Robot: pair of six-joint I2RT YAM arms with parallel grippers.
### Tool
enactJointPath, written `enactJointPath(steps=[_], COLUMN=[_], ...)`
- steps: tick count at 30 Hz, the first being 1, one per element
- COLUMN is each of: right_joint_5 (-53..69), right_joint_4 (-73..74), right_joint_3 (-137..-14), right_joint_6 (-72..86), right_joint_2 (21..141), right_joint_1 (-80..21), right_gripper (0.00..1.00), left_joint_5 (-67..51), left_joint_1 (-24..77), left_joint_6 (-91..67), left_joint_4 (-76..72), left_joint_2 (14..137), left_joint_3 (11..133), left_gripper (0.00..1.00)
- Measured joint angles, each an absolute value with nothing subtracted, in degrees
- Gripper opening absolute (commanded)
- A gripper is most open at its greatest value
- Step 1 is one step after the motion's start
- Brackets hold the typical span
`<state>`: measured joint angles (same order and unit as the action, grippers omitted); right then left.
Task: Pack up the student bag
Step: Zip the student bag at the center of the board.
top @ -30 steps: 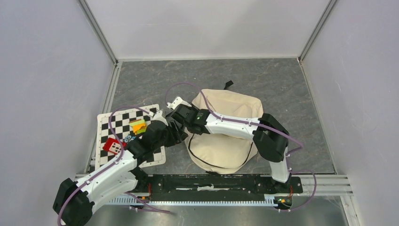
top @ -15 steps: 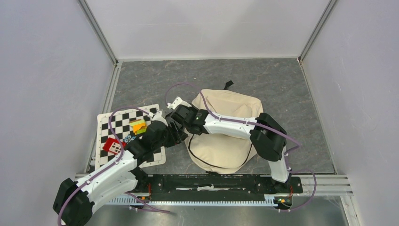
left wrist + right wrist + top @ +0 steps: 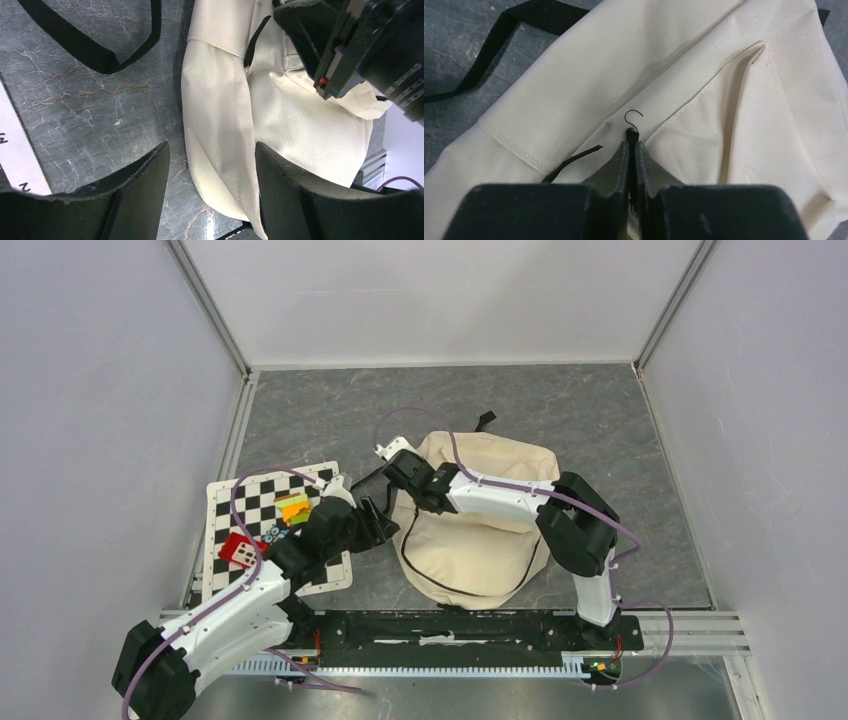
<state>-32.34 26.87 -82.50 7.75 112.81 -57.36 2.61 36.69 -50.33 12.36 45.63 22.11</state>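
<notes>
Right gripper (image 3: 631,146): fingers all but together, pinching what we take for the black zip pull (image 3: 630,134) on the mat-side edge of the bag (image 3: 704,125). We'd keep that pinch firm and draw along the zip line, not upward, or the cloth may only lift. Left gripper (image 3: 211,152) hangs open between mat (image 3: 250,502) and bag, handy for pinning fabric. Bag lies flat just right of the mat, long axis near-to-far, top apparently pointing away from us.
</notes>
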Motion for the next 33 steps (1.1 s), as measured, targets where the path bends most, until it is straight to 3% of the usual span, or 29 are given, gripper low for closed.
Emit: enactJointPath(steps=[1, 14, 26, 33], right_joint_5=[-31.4, -26.6, -27.3, -27.2], right_joint_4=[26.7, 19.5, 16.3, 15.9], right_joint_3=[-82.2, -70.9, -64.4, -63.9], right_joint_6=[7.9, 10.5, 11.9, 12.3], right_joint_2=[112.5, 96.5, 89.7, 87.5], right_joint_1=[-56.8, -55.0, -55.0, -55.0], right_gripper=[0.00, 0.00, 0.00, 0.00], left_joint_5=[2.6, -0.9, -8.1, -8.2], left_joint_1=[36.7, 36.6, 36.6, 36.6], left_joint_6=[-50.3, -49.3, -41.8, -35.2], left_joint_4=[12.4, 9.9, 4.5, 4.2], left_joint_2=[45.6, 48.9, 65.6, 72.4], left_joint_3=[22.1, 23.0, 36.1, 42.3], left_gripper=[0.69, 0.73, 0.90, 0.90])
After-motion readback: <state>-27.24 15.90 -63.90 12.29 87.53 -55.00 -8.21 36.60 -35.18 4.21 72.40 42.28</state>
